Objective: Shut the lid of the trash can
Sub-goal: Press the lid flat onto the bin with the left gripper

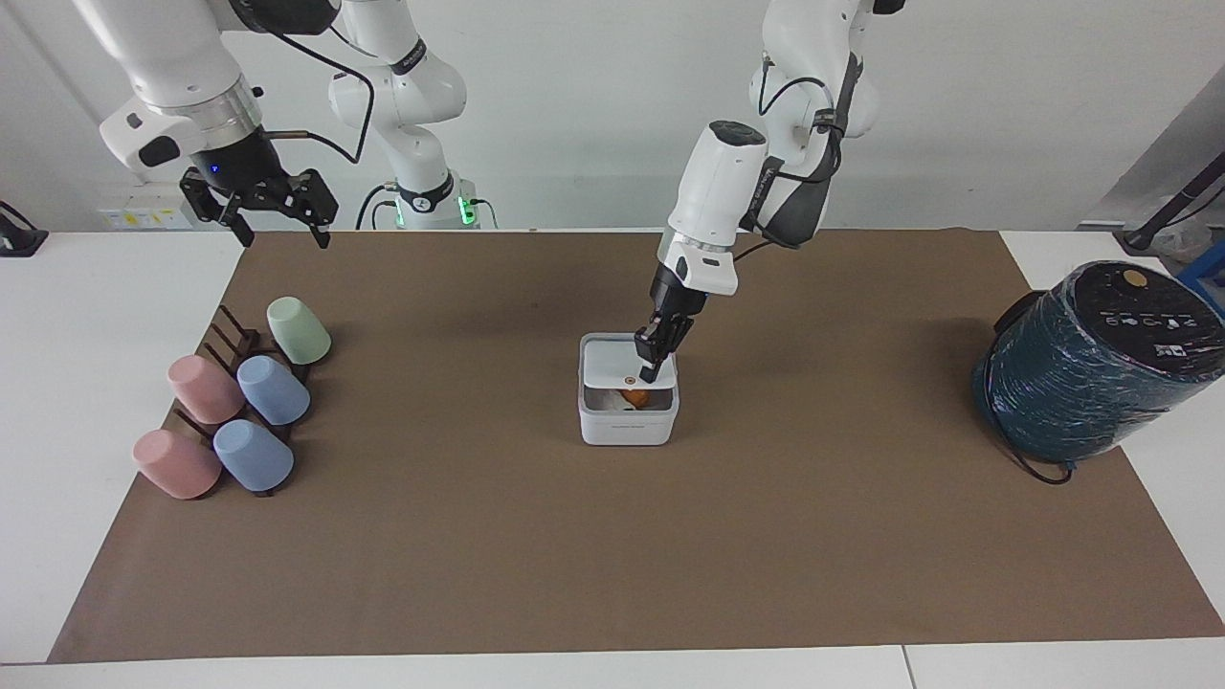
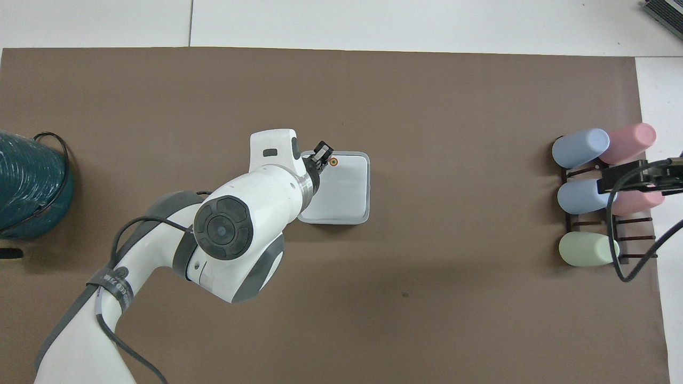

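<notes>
The white trash can (image 1: 627,426) stands in the middle of the brown mat; it also shows in the overhead view (image 2: 367,215). Its lid (image 1: 611,364) (image 2: 347,186) lies tilted low over the opening. A narrow gap stays at the edge farther from the robots, where an orange item (image 1: 634,396) shows inside. My left gripper (image 1: 648,370) (image 2: 323,155) is shut, tip down on the lid beside its orange dot (image 2: 333,162). My right gripper (image 1: 285,234) (image 2: 613,184) is open and empty, waiting in the air over the cup rack.
A dark rack holds several pastel cups (image 1: 234,402) (image 2: 584,194) toward the right arm's end of the table. A large dark teal wrapped cylinder (image 1: 1091,364) (image 2: 29,186) stands at the left arm's end.
</notes>
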You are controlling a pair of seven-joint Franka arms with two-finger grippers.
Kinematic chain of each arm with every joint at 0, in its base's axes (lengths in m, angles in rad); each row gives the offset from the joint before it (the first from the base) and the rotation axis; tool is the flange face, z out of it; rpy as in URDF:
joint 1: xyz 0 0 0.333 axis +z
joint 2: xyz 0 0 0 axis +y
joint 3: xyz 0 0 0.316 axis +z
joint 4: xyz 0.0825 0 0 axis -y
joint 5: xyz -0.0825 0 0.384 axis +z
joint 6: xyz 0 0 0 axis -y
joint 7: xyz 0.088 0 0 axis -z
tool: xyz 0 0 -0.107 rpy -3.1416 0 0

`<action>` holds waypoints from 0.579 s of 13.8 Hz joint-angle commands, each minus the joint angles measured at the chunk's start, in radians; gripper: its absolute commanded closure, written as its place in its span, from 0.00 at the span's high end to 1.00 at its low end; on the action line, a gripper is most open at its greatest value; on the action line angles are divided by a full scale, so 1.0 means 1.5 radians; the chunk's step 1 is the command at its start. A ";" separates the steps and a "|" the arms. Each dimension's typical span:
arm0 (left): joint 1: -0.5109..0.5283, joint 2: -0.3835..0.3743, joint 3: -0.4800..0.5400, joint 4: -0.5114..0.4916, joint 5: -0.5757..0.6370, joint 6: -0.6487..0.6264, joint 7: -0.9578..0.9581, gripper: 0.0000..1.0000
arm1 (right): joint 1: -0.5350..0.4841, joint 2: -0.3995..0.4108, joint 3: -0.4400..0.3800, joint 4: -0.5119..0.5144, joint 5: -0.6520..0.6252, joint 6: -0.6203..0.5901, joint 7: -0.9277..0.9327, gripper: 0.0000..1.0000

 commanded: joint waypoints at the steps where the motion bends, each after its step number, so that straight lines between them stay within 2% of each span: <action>1: -0.012 0.022 0.003 -0.002 -0.010 0.043 -0.007 0.00 | -0.007 -0.016 0.006 -0.016 0.011 -0.002 0.004 1.00; 8: -0.012 0.053 0.003 0.018 -0.009 0.056 -0.007 0.00 | -0.007 -0.016 0.006 -0.016 0.011 -0.002 0.004 1.00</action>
